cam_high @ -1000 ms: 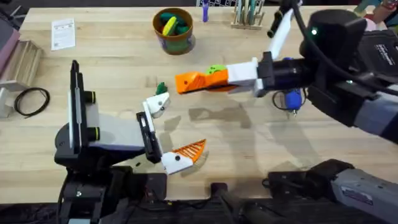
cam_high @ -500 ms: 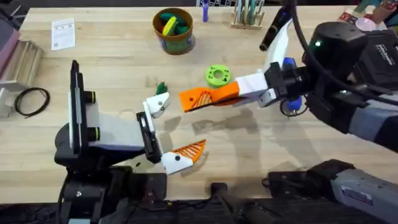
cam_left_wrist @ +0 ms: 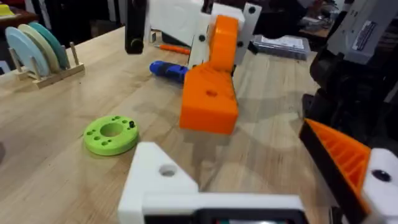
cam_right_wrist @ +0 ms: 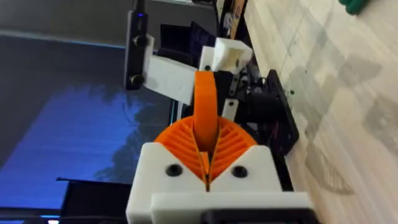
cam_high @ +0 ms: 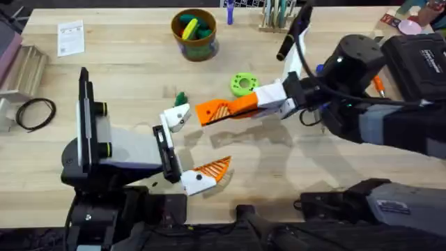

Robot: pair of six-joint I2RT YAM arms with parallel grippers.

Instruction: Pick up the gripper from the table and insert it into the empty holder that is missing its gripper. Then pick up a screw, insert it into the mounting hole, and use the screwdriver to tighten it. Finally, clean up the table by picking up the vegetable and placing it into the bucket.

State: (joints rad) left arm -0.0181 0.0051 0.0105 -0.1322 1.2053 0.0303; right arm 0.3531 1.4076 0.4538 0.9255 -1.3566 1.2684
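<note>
The overhead camera looks down and forward over the table (cam_high: 125,56) from above both arm bases. The left wrist camera sits low and close, facing across the wood toward the green disc (cam_left_wrist: 112,134) — also seen overhead. The right wrist camera, rolled sideways, faces the left arm.

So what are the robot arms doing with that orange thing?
The right gripper is shut on the loose orange gripper and holds it out toward the left arm. The left gripper is open; one finger has its orange tip, and the other is just a bare white holder waiting for the piece. The piece isn't in yet. The vegetable lies on the table by the holder, and the bucket sits at the back.
</note>
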